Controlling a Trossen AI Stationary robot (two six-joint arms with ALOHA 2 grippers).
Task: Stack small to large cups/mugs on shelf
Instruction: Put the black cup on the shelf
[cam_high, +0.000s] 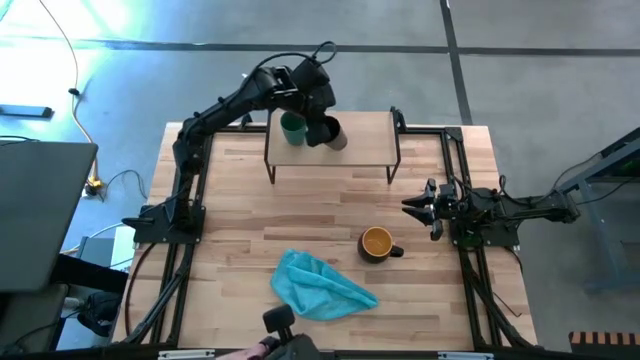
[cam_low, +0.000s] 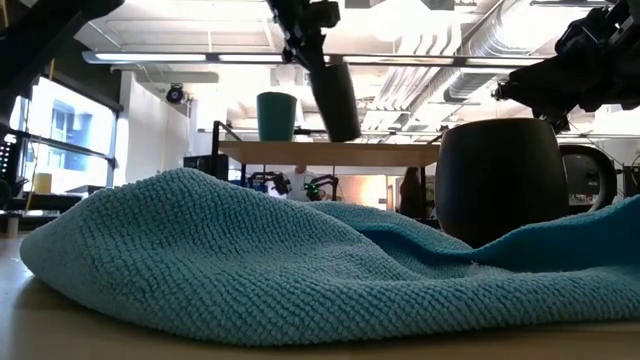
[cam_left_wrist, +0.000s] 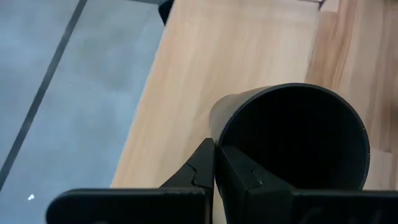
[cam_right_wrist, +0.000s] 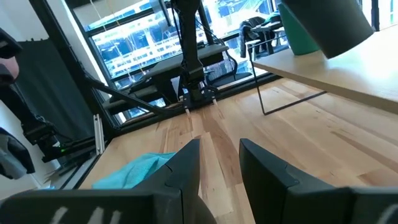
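Note:
The small green cup (cam_high: 292, 128) stands upright on the light-wood shelf (cam_high: 365, 140) at the table's far side; it also shows in the low view (cam_low: 277, 115). My left gripper (cam_high: 318, 120) is over the shelf, shut on the taller black cup (cam_low: 338, 100), just right of the green cup. The dark mug with the yellow-orange inside (cam_high: 377, 243) stands on the tabletop at the near right. My right gripper (cam_high: 418, 207) is open and empty over the table's right side, beyond the mug. My left gripper pinches the black cup's wall at its rim (cam_left_wrist: 216, 144), one finger inside the cup (cam_left_wrist: 242, 177) and one outside (cam_left_wrist: 200, 169). The fingers come from above, slanting down. The cup hangs tilted, its base (cam_low: 345, 132) just above the shelf board.
A blue cloth (cam_high: 320, 285) lies crumpled on the table's near middle, left of the mug. The shelf's thin black legs (cam_high: 269, 165) stand on the tabletop. Black frame rails run along both table sides.

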